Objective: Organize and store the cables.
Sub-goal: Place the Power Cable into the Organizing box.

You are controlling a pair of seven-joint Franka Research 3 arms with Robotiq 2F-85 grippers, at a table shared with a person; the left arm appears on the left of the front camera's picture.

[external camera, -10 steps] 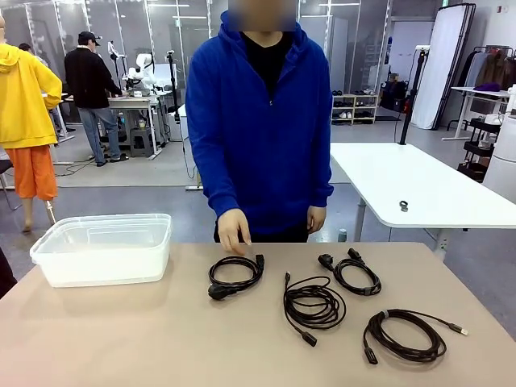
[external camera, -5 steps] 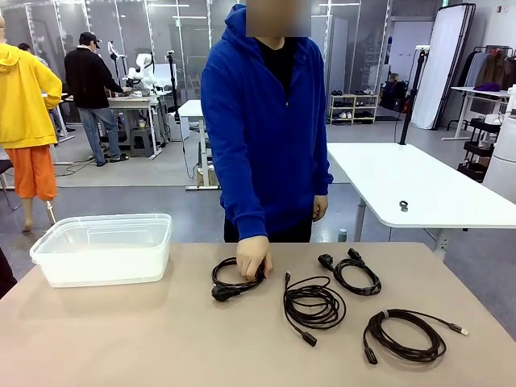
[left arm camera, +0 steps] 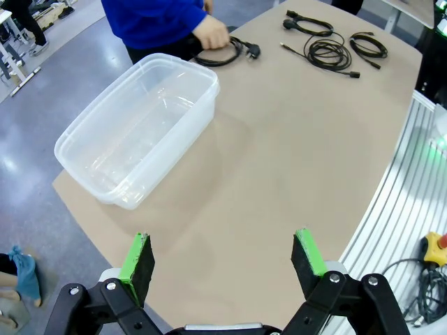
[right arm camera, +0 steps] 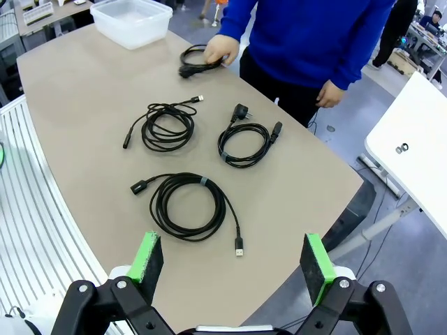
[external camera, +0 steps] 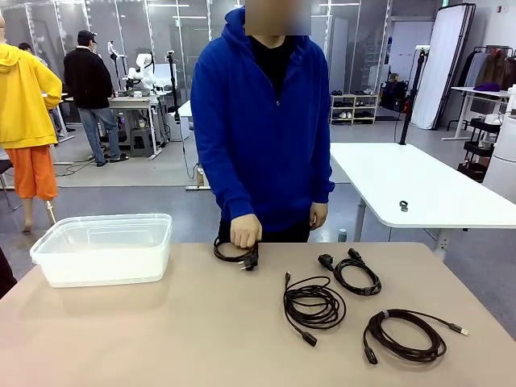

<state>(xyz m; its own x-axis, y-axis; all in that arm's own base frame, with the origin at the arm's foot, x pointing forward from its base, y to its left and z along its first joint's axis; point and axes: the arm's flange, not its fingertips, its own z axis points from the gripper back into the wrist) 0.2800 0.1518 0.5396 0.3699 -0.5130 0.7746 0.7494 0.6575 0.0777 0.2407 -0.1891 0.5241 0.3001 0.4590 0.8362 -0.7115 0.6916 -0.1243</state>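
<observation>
Cables (external camera: 313, 302): 4 black coils on the tan table (external camera: 161, 339). 1st coil (external camera: 236, 255) is at the far edge, gripped from above by the person's hand (external camera: 245, 231), fingers curled round the loop, plug hanging just below; can't tell if it's lifted clear of the tabletop. The other 3 lie loose to the robot's right: mid coil (external camera: 314, 305) approx. center, far coil (external camera: 355, 275) just beyond it w/ two plugs, silver-tipped coil (external camera: 405, 335) nearest the robot's side. All three are apart from each other. Clear plastic bin (external camera: 105, 246) sits at the far-left corner, well apart from the coils. Person's other hand (external camera: 317, 216) hangs by their side, holding nothing. Left gripper (left arm camera: 223, 259) is spread wide above bare table near the bin, nothing btwn its pads. Right gripper (right arm camera: 234, 259) is spread wide too, above the near table edge by the silver-tipped coil.
</observation>
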